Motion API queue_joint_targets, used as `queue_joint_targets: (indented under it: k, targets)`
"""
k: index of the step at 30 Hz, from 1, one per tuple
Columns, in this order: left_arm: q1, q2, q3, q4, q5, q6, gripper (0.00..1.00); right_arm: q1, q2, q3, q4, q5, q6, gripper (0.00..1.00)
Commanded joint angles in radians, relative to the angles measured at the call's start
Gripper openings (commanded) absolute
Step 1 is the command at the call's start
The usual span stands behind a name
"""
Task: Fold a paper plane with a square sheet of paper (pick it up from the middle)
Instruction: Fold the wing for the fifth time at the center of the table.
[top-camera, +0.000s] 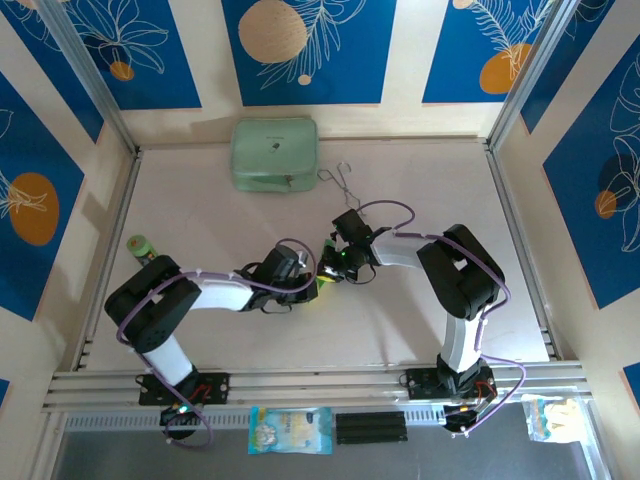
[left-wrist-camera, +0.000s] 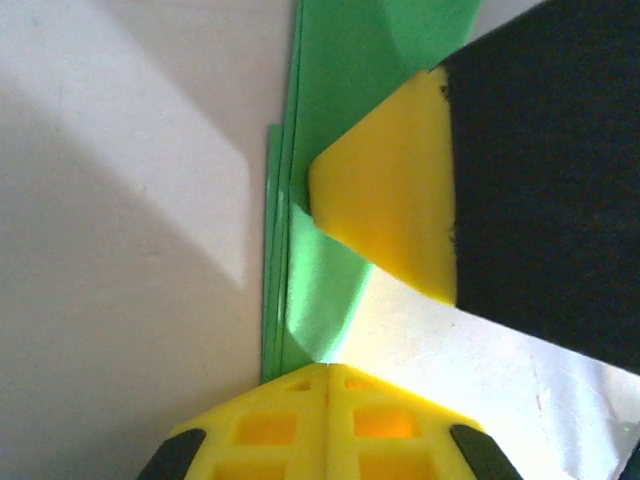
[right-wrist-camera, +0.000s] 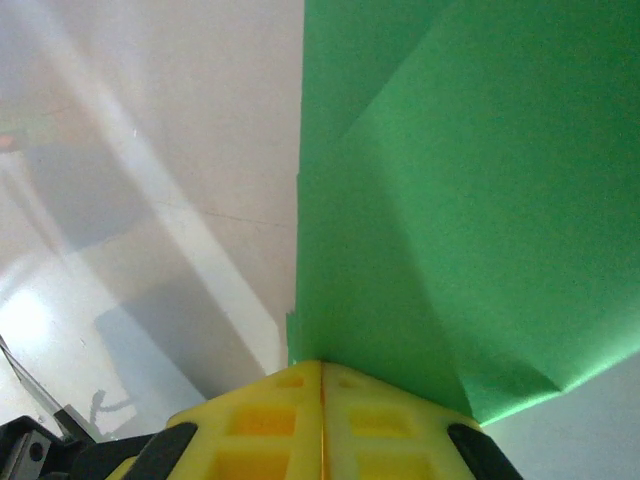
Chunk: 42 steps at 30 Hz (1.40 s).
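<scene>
Your folded green paper (right-wrist-camera: 450, 200) sits mid-table (top-camera: 420, 180), where both arms reach low and inward. The left tool (left-wrist-camera: 325, 372) is pinched onto its layered edge, with the right tool (right-wrist-camera: 322, 368) clamped on it just beside.

Table (top-camera: 400, 330): mint case (top-camera: 275, 155) at back, wire tongs (top-camera: 340, 180) beside, green paper (right-wrist-camera: 450, 200) ctr.

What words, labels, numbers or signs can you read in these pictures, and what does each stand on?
No text can be read anywhere.
Mint case: a small dark mark on top, too small to read.
Blue-and-white packet at the near edge: print too blurred to read.
Green paper: plain, no marks.
</scene>
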Motion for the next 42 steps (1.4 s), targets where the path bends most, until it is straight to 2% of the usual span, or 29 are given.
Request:
queue_joint_targets:
  k: [1, 13, 17, 20, 23, 25, 31, 42]
  targets:
    - [0.005, 0.000, -0.061, -0.009, -0.006, -0.024, 0.04, -0.005, 0.026, 0.002, -0.092, 0.028, -0.014, 0.08]
    - [-0.009, -0.094, -0.083, -0.245, 0.101, 0.062, 0.05, -0.011, 0.066, 0.001, -0.138, 0.071, -0.013, 0.08]
    - [-0.012, -0.157, -0.076, -0.359, 0.096, 0.108, 0.05, -0.009, 0.071, 0.005, -0.141, 0.068, -0.010, 0.08]
    - [-0.009, -0.221, -0.038, -0.432, 0.047, 0.136, 0.06, -0.007, 0.069, 0.005, -0.141, 0.064, -0.009, 0.08]
    - [-0.006, -0.266, 0.005, -0.388, -0.003, 0.130, 0.07, -0.003, 0.068, 0.004, -0.134, 0.055, -0.004, 0.08]
    - [-0.002, -0.259, 0.017, -0.300, -0.026, 0.108, 0.07, 0.000, 0.069, 0.006, -0.129, 0.045, -0.001, 0.08]
    - [0.016, -0.111, 0.054, -0.101, -0.007, 0.054, 0.05, 0.001, 0.065, 0.013, -0.121, 0.025, 0.000, 0.08]
    - [0.022, 0.018, 0.078, -0.080, -0.042, 0.049, 0.00, -0.010, 0.038, 0.013, -0.089, -0.019, -0.017, 0.08]
